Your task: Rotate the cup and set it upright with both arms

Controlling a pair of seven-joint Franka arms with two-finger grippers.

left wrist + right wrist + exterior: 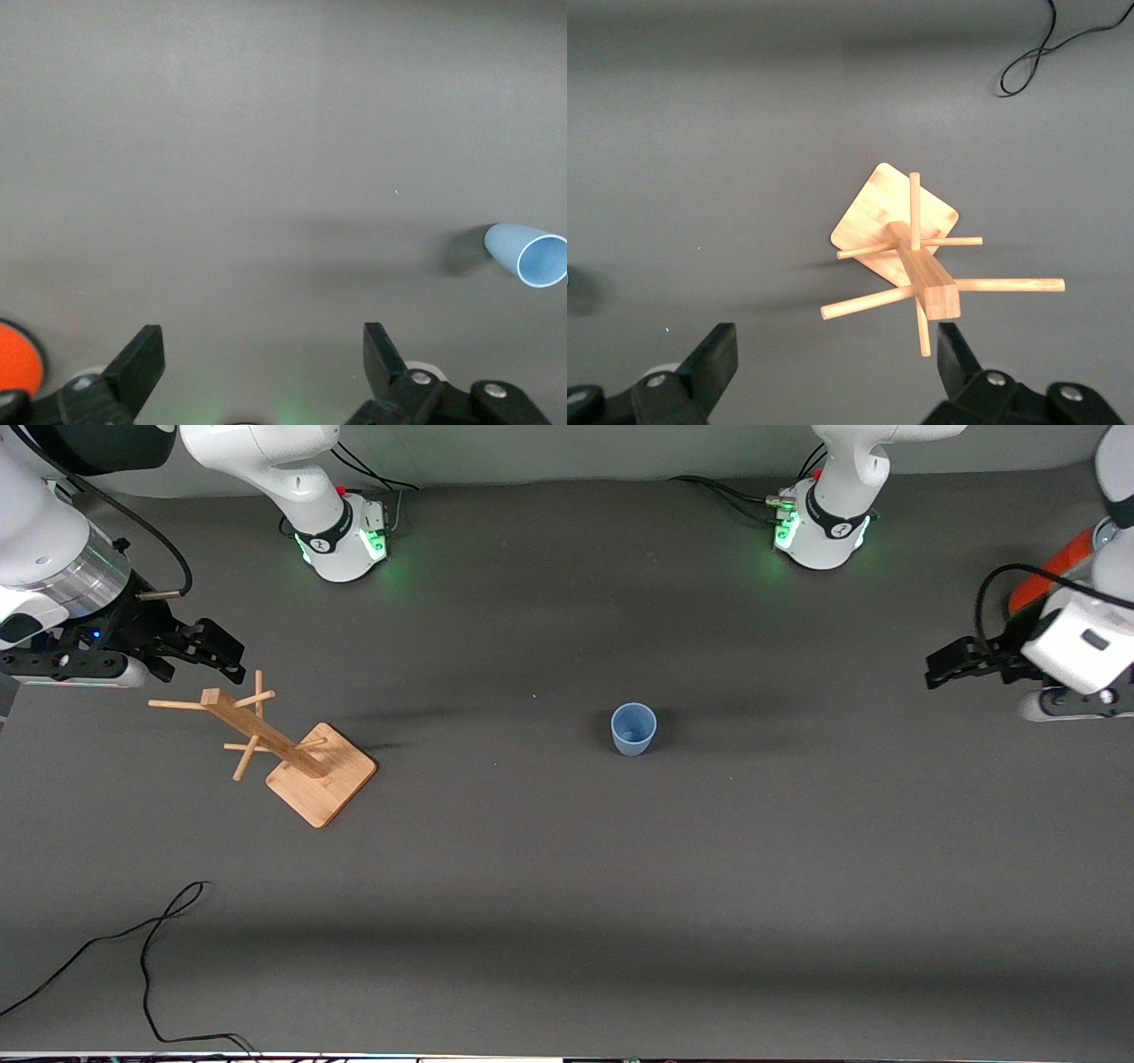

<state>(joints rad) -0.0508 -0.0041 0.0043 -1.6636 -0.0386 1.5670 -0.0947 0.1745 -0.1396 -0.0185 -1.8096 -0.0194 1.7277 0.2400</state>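
The light-blue cup (633, 729) stands upright, mouth up, on the dark table near the middle. It also shows at the edge of the left wrist view (528, 253). My left gripper (941, 666) is open and empty in the air at the left arm's end of the table, well apart from the cup; in its wrist view (264, 341) only bare table lies between the fingers. My right gripper (220, 654) is open and empty, up over the wooden peg rack at the right arm's end of the table; in its wrist view (833, 341) the rack lies below it.
A wooden peg rack (292, 753) on a square base stands toward the right arm's end of the table (912, 257). An orange cylinder (1054, 567) is beside the left arm (16, 354). A black cable (151, 948) lies near the front edge (1036, 53).
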